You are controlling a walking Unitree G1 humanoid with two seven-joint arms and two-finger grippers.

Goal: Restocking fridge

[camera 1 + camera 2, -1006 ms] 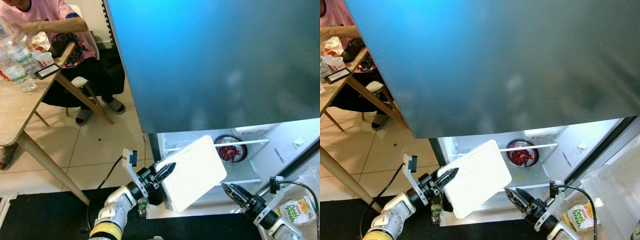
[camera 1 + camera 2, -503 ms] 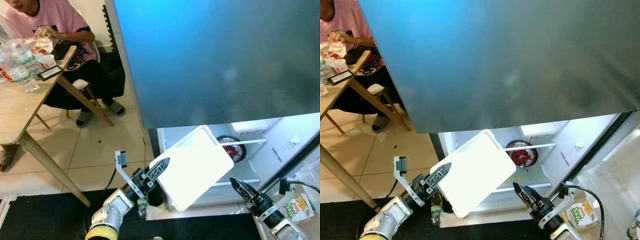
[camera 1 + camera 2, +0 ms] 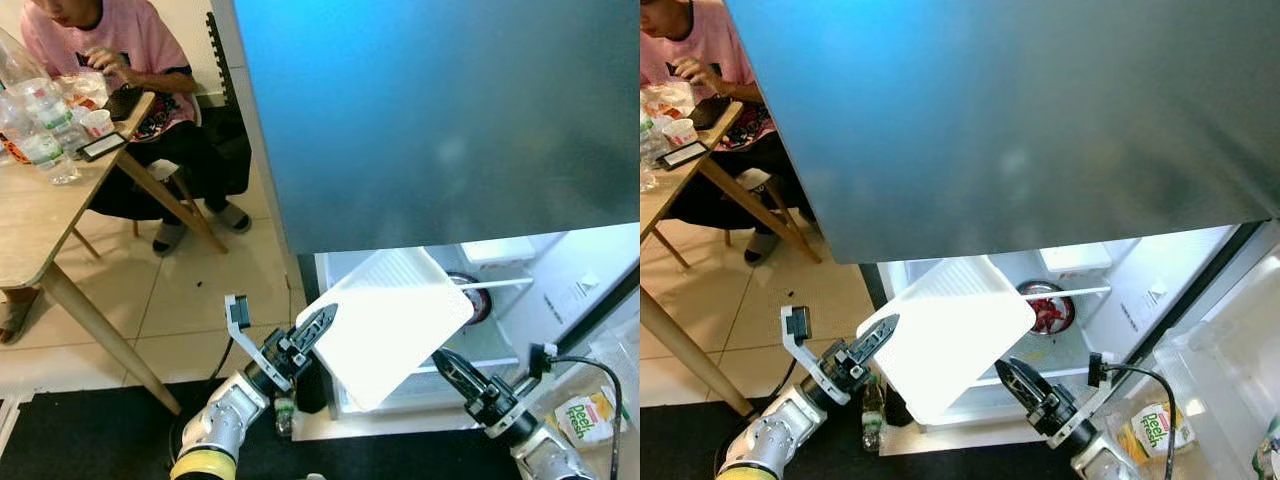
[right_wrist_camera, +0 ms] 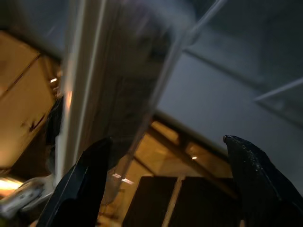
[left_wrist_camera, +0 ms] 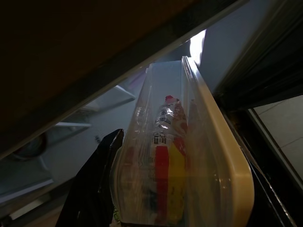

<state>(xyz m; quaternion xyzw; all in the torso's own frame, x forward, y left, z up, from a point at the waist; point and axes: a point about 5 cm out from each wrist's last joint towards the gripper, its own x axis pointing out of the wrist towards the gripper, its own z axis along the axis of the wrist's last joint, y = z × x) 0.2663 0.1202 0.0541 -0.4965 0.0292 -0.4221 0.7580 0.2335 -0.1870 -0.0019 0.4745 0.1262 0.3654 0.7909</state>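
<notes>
A: Where's the container?
B: White lidded container [image 3: 385, 325] sits tilted just in front of the open fridge [image 3: 560, 290] compartment, left gripper [image 3: 312, 331] clamped on its near edge, likely angling it to slide inside.
A: Right gripper?
B: Right gripper [image 3: 452, 368] spread wide, holding nothing, just under the container's fridge-side corner; probably ready to support it. Bowl [image 3: 1048, 308] on the fridge shelf behind.
</notes>
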